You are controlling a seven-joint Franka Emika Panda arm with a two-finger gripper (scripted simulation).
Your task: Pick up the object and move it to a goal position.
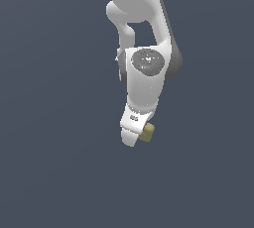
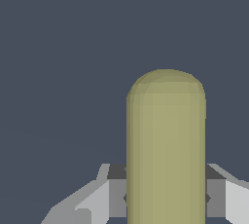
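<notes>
Plain slate-grey background, end effector (image 1: pixel 138 135) clamped on olive-yellow block (image 2: pixel 166 150), no legible writing

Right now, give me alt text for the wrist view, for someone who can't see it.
An olive-yellow block with a rounded end stands between the two fingers of the gripper, which close against its sides. Behind it is plain dark blue-grey background, with nothing else in view.
</notes>
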